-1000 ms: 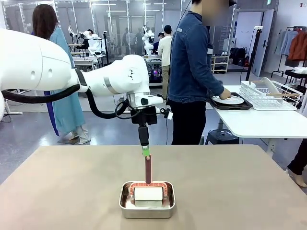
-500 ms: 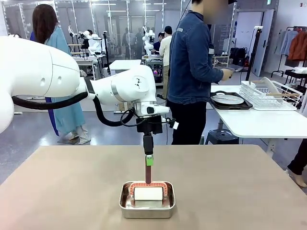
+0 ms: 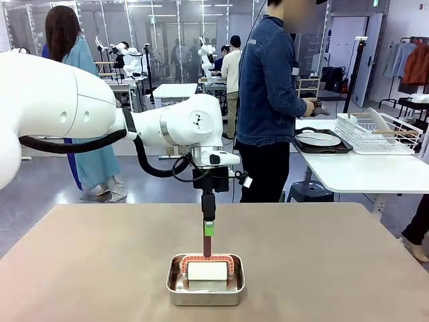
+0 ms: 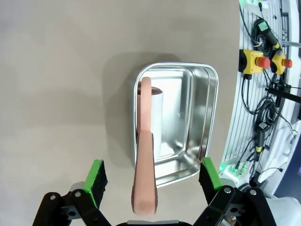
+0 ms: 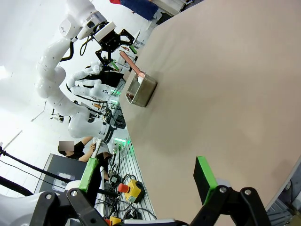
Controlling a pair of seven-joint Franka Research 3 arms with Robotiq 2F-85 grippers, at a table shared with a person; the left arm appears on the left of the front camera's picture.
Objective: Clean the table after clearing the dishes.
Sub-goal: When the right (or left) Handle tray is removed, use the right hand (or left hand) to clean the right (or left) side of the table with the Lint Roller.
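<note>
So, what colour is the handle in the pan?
Reddish-brown handle; clearest in the left wrist view.

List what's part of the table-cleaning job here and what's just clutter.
Job:
- table
- roller, standing in the pan
- left gripper, open, straddling the roller's handle

Clutter:
- plate on tray, over on the white table
- dish rack
- stop buttons
- hanging clothes
</note>
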